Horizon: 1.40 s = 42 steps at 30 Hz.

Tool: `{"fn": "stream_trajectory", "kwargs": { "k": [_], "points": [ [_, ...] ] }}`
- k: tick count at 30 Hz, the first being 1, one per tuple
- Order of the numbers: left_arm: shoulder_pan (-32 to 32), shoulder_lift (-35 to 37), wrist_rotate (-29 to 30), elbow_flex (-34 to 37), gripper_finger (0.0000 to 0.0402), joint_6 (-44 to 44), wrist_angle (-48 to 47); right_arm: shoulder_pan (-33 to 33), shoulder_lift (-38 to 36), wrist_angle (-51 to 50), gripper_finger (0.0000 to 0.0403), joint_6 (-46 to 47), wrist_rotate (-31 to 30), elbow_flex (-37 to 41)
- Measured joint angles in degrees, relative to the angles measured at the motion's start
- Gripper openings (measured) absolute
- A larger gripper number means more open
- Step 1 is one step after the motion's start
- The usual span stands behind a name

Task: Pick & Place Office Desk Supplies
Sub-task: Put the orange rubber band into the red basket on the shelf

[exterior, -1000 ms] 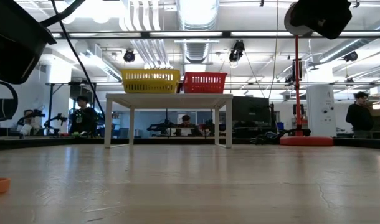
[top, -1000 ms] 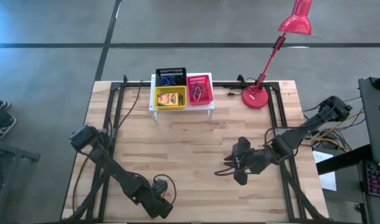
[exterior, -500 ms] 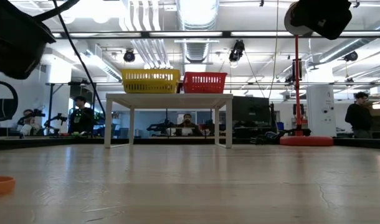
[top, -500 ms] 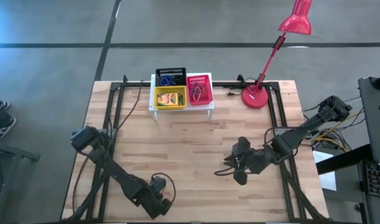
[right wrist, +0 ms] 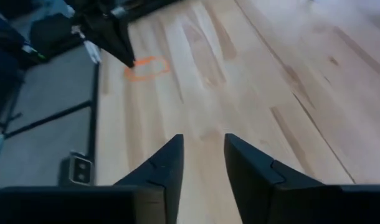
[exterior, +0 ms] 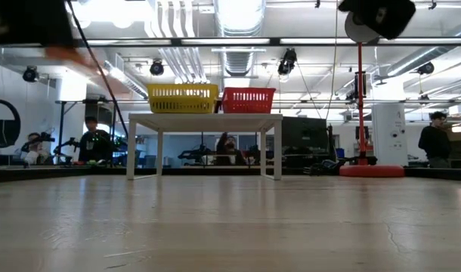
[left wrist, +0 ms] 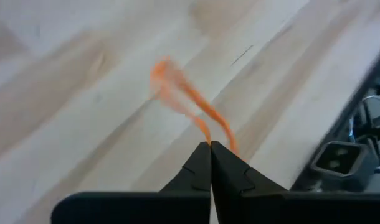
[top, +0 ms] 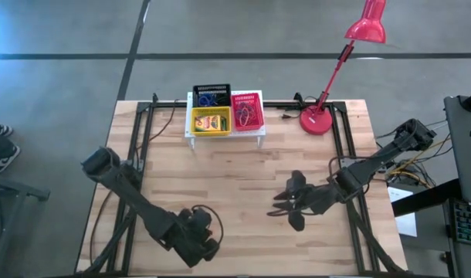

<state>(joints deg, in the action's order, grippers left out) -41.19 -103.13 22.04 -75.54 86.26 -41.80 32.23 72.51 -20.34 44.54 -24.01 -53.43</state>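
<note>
Left pincer (left wrist: 210,146) has snapped together, pinching an orange rubber band (left wrist: 185,102) lifted off the desk (top: 243,170). Right pincer (right wrist: 202,155) hovers spread mid-desk.

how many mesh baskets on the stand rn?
3, all on the white stand at the table's far edge: black basket at the back left, yellow basket in front of it, red basket on the right. None seems hidden.

I see an orange rubber band (left wrist: 189,107) pinched, hanging off the table; yellow basket (top: 211,121), red basket (top: 248,112), black basket (top: 211,96) sit together.
</note>
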Motion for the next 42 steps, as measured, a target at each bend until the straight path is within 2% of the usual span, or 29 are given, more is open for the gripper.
{"fn": "stream_trajectory", "kwargs": {
  "k": [5, 10, 16, 20, 27, 31, 34, 38, 42],
  "points": [
    [2.47, 2.17, 4.43, -3.79, 0.0, -9.53, 1.05, 0.0, 0.0, 6.01, 0.015, -3.25, 0.61, 0.1],
    [5.41, 3.96, 4.86, -6.79, 0.0, -20.52, 4.76, -0.66, 1.46, 12.57, 0.0192, -5.9, 1.28, 0.11],
    [8.3, 4.83, 4.96, -9.85, 0.0001, -31.81, 9.47, -1.79, 7.62, 25.14, 0.0221, -10.4, 3.68, 0.13],
    [9.63, 4.83, 4.79, -10.49, 0.0001, -33.79, 10.57, -2.76, 10.76, 31.31, 0.0228, -10.48, 3.61, 0.13],
    [10.45, 4.83, 4.79, -10.48, 0.0001, -33.86, 11.17, -3.55, 14.05, 32.89, 0.0224, -14.2, 3.47, -1.94],
    [10.59, 4.83, 4.77, -10.48, 0.0001, -34.01, 11.33, -3.72, 15.65, 32.79, 0.0212, -17.73, 3.43, -4.23],
    [10.67, 4.81, 4.79, -10.41, 0.0001, -34.01, 11.12, -3.69, 16.43, 32.68, 0.0186, -19.44, 3.46, -5.86],
    [10.65, 4.81, 4.73, -10.43, 0.0001, -34.01, 11.09, -3.76, 17.25, 30.74, 0.0125, -20.9, 3.48, -7.72],
    [10.71, 4.81, 4.77, -10.41, 0.0001, -33.99, 10.54, -3.83, 16.98, 23.34, 0.0054, -20.89, 3.05, -10.08]
  ]
}}
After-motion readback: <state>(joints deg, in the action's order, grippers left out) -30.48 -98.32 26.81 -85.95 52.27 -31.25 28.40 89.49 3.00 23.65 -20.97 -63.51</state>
